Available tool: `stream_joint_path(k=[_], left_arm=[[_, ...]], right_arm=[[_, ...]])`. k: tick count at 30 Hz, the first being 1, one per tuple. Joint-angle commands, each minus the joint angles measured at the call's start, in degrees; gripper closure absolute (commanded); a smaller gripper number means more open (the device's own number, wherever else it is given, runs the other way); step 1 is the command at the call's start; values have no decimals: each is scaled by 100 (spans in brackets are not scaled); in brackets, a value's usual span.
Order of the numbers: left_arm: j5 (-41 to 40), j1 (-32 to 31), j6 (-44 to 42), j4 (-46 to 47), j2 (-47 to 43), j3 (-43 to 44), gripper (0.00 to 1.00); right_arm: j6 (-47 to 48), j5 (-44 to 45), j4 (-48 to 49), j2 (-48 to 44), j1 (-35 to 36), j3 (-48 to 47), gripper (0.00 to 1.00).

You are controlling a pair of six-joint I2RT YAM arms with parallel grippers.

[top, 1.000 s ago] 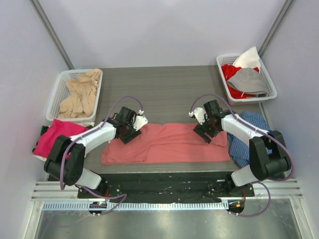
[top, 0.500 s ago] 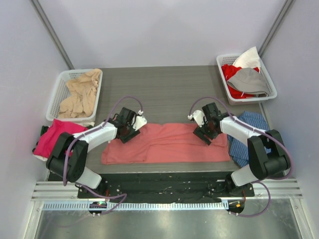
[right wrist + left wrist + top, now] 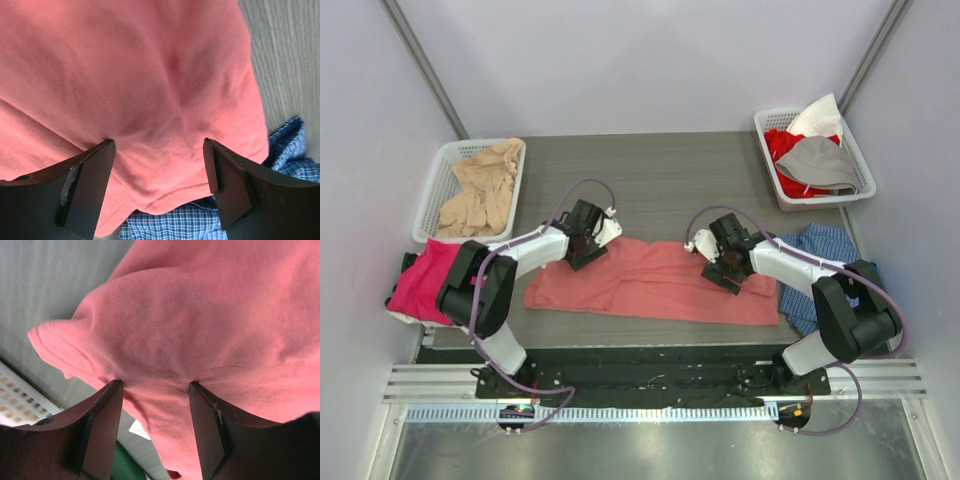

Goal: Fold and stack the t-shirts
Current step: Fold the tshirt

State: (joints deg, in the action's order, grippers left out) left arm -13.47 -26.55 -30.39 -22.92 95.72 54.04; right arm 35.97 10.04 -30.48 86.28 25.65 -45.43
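A salmon-red t-shirt [image 3: 650,285] lies spread crosswise on the grey table [image 3: 660,180]. My left gripper [image 3: 583,245] rests on its upper left part, and my right gripper [image 3: 722,267] on its right part. In the left wrist view the left gripper [image 3: 155,385] has its jaws part open, tips pressed on the cloth [image 3: 200,330], which bulges between them. In the right wrist view the right gripper [image 3: 159,142] is open with its tips on the cloth [image 3: 150,75], near the hem.
A white basket [image 3: 432,195] at the back left holds beige shirts [image 3: 480,190]. A basket [image 3: 770,116] at the back right holds red, grey and white garments [image 3: 815,160]. A magenta-pink shirt [image 3: 425,275] lies at the left edge. A blue checked cloth [image 3: 820,250] lies right of the salmon shirt.
The left gripper has moved a little away from the near edge; the right one has barely moved. The salmon shirt shifted with the left gripper, its left side now farther up and the cloth more rumpled.
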Motion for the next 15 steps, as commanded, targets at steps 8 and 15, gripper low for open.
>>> stream_joint_path(k=[8, 15], left_arm=[[258, 53, 7, -283, 2228, 2152, 40], [346, 211, 112, -933, 3416, 4383, 41]], right_arm=[[-90, -416, 429, 960, 564, 166, 19], [33, -503, 350, 1136, 573, -141, 19]])
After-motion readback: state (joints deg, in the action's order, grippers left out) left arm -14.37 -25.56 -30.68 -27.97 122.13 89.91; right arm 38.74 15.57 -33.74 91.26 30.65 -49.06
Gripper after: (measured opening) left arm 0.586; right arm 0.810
